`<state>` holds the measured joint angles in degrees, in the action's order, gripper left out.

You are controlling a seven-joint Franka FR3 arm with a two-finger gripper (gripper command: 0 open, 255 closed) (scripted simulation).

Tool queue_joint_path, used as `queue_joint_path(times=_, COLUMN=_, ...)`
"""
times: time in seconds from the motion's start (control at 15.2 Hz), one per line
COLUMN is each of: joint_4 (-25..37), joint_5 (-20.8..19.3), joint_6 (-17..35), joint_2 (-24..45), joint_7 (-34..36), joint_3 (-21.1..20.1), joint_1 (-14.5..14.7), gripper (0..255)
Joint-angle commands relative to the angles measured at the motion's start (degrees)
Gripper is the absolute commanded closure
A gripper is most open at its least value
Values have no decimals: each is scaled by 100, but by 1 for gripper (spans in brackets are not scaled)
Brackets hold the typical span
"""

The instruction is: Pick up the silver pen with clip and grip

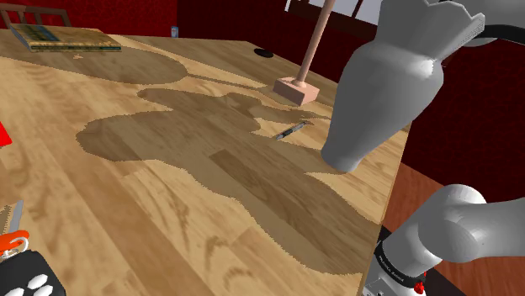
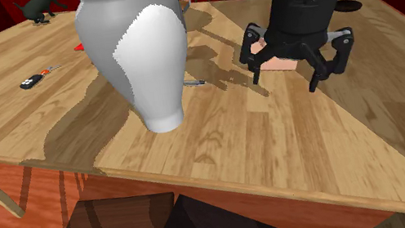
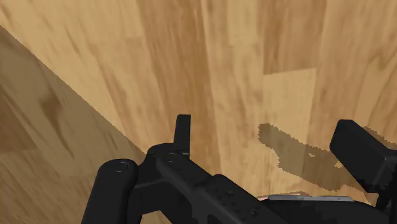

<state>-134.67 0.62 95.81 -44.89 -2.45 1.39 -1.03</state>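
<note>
Silver pen (image 2: 194, 81): lying at nine o'clock from end effector (image 2: 287, 80) in second exterior view, long axis running nine-to-three; end effector hovering released, empty.

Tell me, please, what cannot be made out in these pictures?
Pen: second exterior view, the grey vase hides most of it; in the shoulder view its clip is too small.
Wooden block: second exterior view, partly behind the open gripper.
Its handle: shoulder view, cut by the top edge.
</note>
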Motion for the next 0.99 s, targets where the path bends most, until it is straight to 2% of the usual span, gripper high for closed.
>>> queue_joint_path(times=0.0, joint_4=0, joint_5=0, joint_6=0, joint_2=0, joint_7=0, joint_3=0, joint_1=0, gripper=0)
queue_joint_path(times=0.46, joint_4=89, joint_5=847, joint_6=-549, joint_2=-222, joint_7=3340, joint_3=-1556, joint_1=-621, gripper=0)
queue_joint_path(times=0.92, joint_4=1014, joint_5=1640, joint_6=-881, joint_2=490, joint_7=6717, joint_3=-3108, joint_1=-1464, gripper=0)
